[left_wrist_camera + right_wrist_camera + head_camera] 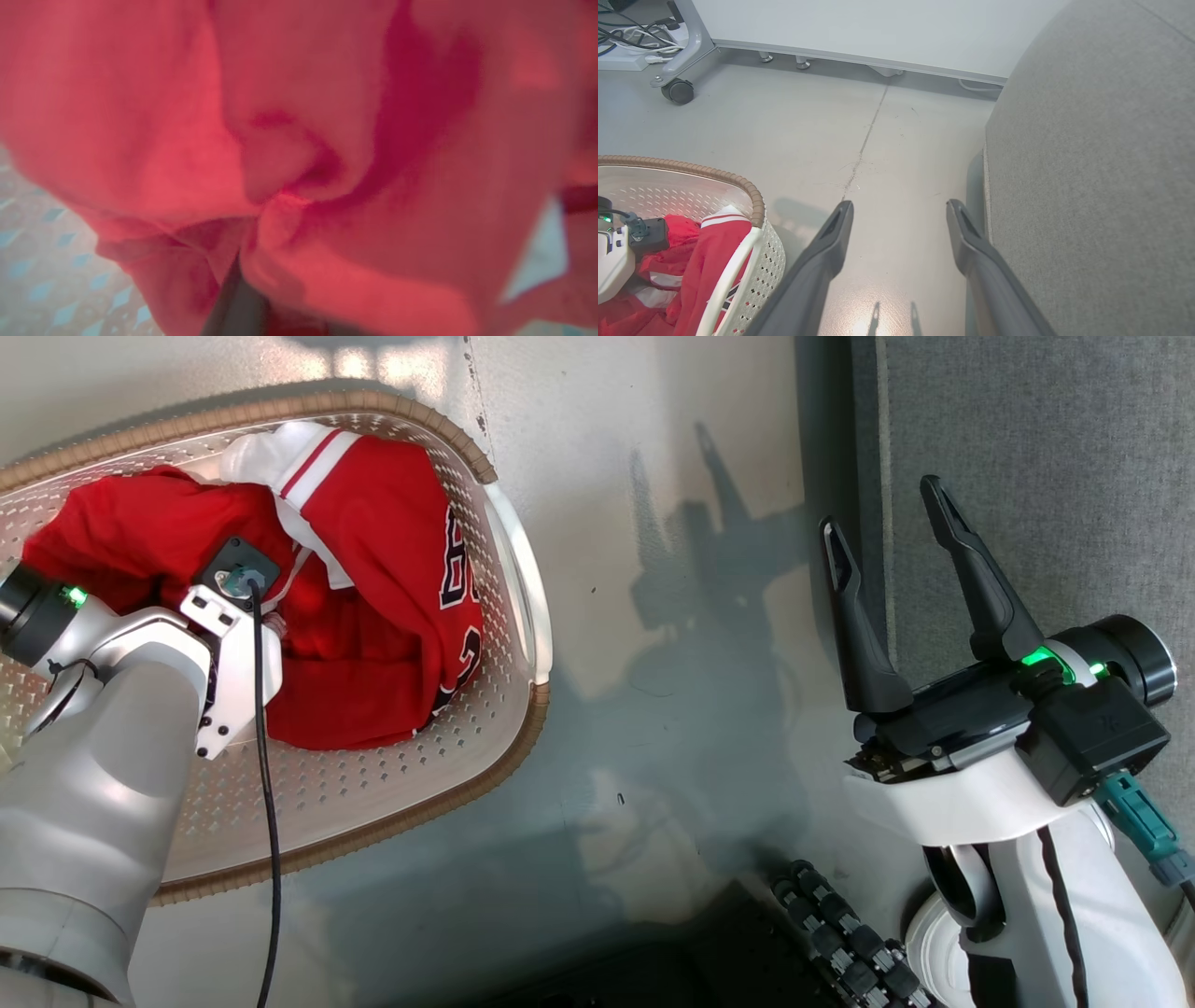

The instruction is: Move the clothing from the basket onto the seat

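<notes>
Two red garments, the clothing (373,653) I'm after, lie heaped in the perforated laundry basket (519,616) at the left of the head frame, with the jersey's lettering along the right fold. My left gripper (280,242) is sunk into that heap from the lower left, reaching for a hold. The left wrist frame gives me blurred red cloth bunched over one dark finger (231,303), so I cannot tell whether the jaws have closed. Bare grey floor (672,523) lies mid-frame. Right of centre my right gripper (882,509) hangs released, fingers spread, at the edge of the grey seat (1074,448). I judge it is parked aside to leave the drop zone free. No garment lies there yet.
</notes>
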### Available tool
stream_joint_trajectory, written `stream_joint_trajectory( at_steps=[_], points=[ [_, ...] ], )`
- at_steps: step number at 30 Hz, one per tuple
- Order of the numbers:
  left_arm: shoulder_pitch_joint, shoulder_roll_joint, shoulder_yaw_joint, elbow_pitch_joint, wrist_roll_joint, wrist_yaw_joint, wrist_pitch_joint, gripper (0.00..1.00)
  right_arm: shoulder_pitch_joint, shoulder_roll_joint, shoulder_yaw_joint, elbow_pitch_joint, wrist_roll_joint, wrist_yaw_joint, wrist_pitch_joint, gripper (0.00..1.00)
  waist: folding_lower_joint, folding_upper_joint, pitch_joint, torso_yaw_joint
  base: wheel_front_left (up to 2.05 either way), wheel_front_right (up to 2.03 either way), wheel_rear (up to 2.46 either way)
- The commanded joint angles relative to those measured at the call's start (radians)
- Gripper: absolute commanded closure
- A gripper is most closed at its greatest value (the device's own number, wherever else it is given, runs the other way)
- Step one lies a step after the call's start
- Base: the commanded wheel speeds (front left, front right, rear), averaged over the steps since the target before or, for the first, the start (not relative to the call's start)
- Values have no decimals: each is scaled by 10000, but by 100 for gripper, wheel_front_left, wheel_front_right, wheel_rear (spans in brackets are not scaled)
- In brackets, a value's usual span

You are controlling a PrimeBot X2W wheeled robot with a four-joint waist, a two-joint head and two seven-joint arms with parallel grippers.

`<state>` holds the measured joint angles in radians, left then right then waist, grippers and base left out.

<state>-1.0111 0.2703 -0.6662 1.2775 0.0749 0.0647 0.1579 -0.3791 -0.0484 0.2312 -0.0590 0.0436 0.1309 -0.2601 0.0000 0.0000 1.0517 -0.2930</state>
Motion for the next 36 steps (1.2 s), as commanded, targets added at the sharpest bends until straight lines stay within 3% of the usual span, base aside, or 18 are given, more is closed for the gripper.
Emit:
stream_joint_trajectory(
  at_steps=[1,7,15,26,36],
  points=[
    [53,278,-10,226,-60,59,99,100,-19,-12,-54,-14,-7,-2,-39,0,0,0,-7,9,0,0,0],
    [-43,155,-99,198,-130,179,-63,100,-233,-11,-91,24,-139,-2,-39,0,0,0,-80,92,0,0,0],
    [291,-431,-80,126,-444,279,-408,100,-64,-24,-377,173,-395,-2,-39,0,0,0,-899,503,0,0,0],
    [1112,-1020,83,126,-998,324,-1432,100,155,-118,-468,321,-617,-2,-39,0,0,0,-2740,884,0,0,0],
    [2322,-1493,82,128,-1467,326,-2598,100,876,-405,-717,751,-442,-2,-39,0,0,0,-5277,1422,0,0,0]
  ],
)
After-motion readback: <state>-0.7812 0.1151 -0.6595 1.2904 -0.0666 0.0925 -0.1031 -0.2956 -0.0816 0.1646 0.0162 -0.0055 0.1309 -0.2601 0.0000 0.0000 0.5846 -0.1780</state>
